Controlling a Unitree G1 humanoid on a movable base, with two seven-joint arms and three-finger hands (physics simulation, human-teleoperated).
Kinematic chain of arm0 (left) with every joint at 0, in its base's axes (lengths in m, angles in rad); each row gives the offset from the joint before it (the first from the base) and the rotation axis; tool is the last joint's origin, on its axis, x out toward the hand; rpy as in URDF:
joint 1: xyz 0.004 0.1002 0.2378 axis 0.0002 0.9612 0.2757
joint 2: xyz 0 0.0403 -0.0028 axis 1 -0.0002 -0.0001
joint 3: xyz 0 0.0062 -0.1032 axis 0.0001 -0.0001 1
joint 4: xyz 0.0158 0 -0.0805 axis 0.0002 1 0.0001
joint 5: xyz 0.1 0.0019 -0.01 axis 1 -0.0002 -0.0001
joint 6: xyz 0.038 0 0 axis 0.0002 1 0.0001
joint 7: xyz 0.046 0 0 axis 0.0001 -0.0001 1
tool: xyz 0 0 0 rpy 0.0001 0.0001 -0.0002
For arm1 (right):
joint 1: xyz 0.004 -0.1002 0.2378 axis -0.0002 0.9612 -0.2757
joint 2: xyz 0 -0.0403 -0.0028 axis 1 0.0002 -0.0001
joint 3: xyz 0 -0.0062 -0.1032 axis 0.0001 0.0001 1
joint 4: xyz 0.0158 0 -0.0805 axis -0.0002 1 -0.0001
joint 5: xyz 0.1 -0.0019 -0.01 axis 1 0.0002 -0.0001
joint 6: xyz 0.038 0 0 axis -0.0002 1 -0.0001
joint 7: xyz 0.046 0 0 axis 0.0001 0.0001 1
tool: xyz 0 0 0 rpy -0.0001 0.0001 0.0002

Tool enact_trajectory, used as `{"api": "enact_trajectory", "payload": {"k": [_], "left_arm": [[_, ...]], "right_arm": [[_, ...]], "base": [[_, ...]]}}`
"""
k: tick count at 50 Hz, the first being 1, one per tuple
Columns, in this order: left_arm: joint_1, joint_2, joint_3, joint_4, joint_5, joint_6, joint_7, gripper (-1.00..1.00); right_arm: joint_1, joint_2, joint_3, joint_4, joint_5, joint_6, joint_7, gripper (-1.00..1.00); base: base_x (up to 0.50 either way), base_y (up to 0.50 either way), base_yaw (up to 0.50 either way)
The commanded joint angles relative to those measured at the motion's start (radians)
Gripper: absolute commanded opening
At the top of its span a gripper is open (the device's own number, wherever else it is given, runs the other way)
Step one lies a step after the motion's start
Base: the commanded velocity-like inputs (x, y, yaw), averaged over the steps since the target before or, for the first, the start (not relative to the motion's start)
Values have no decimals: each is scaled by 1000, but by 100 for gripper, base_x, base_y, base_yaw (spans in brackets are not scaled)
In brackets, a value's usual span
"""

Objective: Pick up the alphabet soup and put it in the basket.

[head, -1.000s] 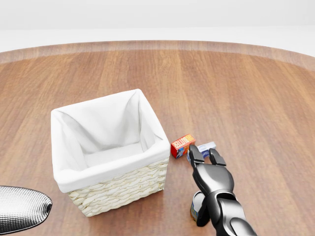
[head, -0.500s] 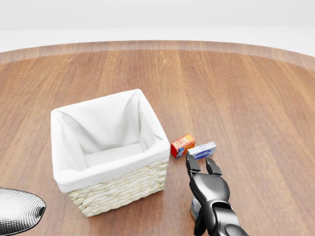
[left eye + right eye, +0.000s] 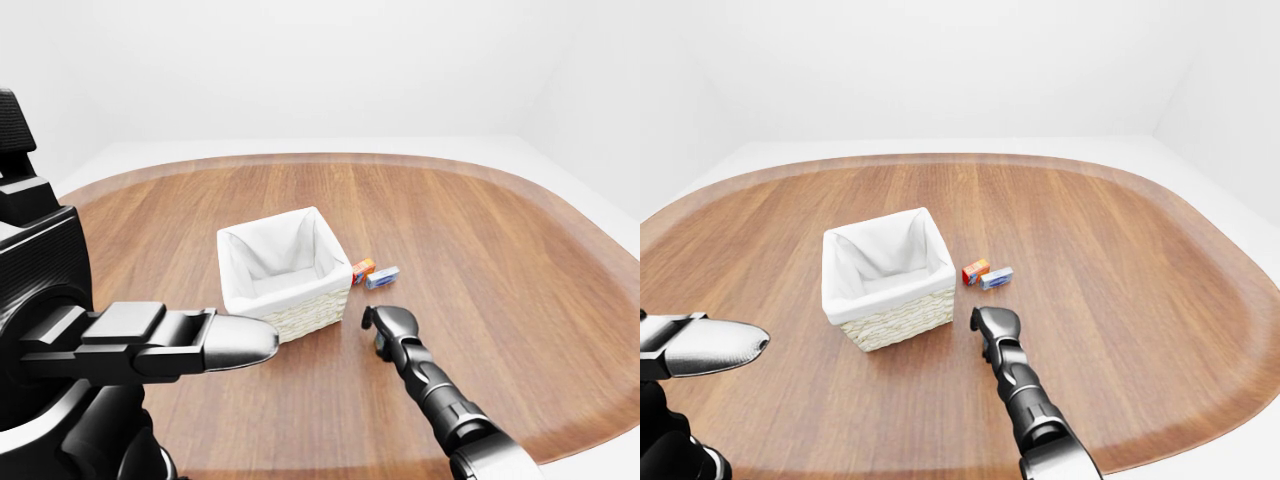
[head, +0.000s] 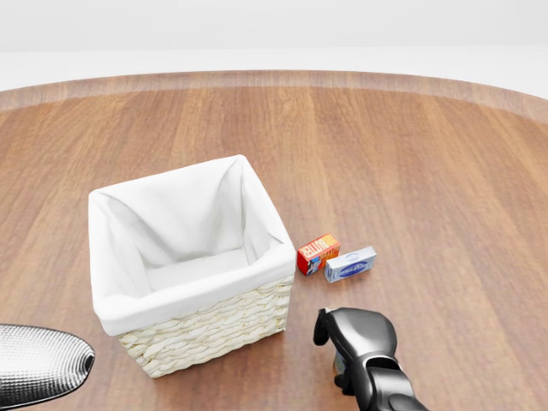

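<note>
The alphabet soup can [image 4: 339,366] stands on the wooden table near the bottom of the head view, almost wholly covered by my right hand [image 4: 342,347]. The hand is bent down over the can's top, with one dark finger [image 4: 320,328] hanging on the side toward the basket. How tightly the fingers hold the can is hidden. The wicker basket [image 4: 218,318] with its white cloth lining stands just left of the hand, and nothing shows inside it. Of my left arm only a silver rounded segment [image 4: 38,364] shows at the lower left; its fingers are out of sight.
A small red box [image 4: 318,253] and a blue-and-white box [image 4: 350,265] lie side by side between the basket's right corner and my right hand. The round table's edge [image 3: 1200,420] curves past on the right.
My right hand has drawn back toward the bottom of the head view and bent its fingers down over the can, uncovering the blue-and-white box. The left arm segment shifted slightly.
</note>
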Motion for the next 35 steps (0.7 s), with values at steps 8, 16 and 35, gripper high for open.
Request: {"api": "enact_trajectory", "payload": {"k": [8, 16, 35], "left_arm": [[-4, -7, -2, 0, 18, 0, -13, 100], [-2, -12, 0, 0, 25, 0, -19, 100], [-3, -2, -3, 0, 9, 0, -6, 100]], "right_arm": [[5, -2, 0, -20, -5, 2, 3, -98], [4, -2, 2, 3, -10, -6, -10, -99], [104, -24, -16, -403, -53, 47, 244, -97]], "base": [[0, 0, 0], [0, 0, 0], [0, 0, 0]]}}
